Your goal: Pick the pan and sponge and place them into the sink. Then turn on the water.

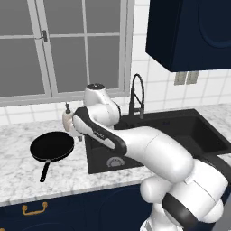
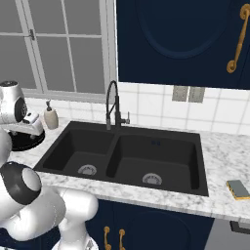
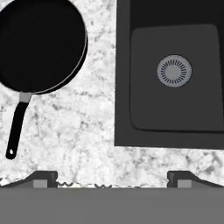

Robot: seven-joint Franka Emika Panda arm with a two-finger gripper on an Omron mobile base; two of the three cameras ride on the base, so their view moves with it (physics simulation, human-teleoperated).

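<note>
One pan (image 1: 52, 147) is seen on the marble counter (image 1: 18, 180), to the left of one black sink (image 2: 132, 156) with two basins, each with one round metal drain. One sponge (image 2: 238, 189) lies on the counter to the right of the sink, well apart from the pan. One dark arched faucet (image 2: 113, 105) stands behind the sink's divider, and one beige soap dispenser (image 2: 51, 117) stands near the sink's back left corner. The gripper (image 3: 113, 178) is held above the strip of counter between the pan and the left basin; its two fingertips (image 3: 43, 178) are spread wide apart, with nothing held or touched between them. The sponge is shown in the right base view, where the pan is largely hidden behind the arm; the whole pan with its handle pointing toward the counter's front edge is given by the left base view.
</note>
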